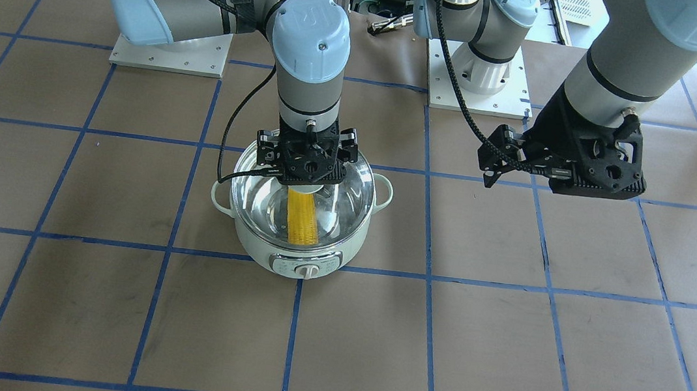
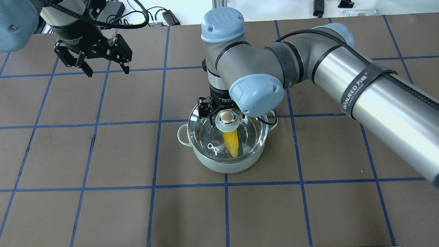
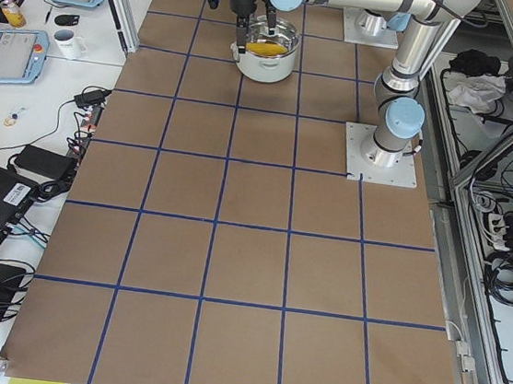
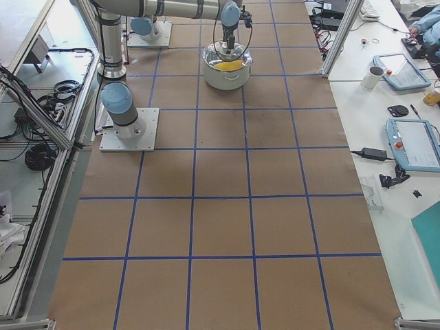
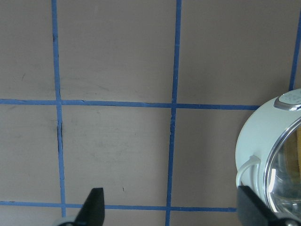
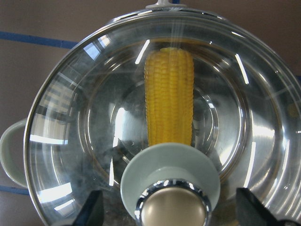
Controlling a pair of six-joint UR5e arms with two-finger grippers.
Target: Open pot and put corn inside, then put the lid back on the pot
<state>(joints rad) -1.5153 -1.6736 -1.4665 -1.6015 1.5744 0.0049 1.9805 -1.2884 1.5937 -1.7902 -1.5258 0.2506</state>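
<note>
Right claw (image 6: 171, 212) wide astride lid (image 6: 170, 160) on pot (image 1: 264, 245), corn (image 6: 169, 99) beneath; left claw (image 2: 108, 72) wide, well apart.

R arm: wrist vertical, right end effector (image 6: 173, 212) pointing straight down, jaws wide apart. L arm: left end effector (image 2: 108, 72) raised, off aside, jaws apart too.

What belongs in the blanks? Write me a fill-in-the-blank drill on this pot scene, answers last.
The corn lies ___ the pot.
The right gripper hangs over the ___, which covers the pot.
The left gripper, away from the pot, is ___.
Missing words: inside, lid, open.
</note>
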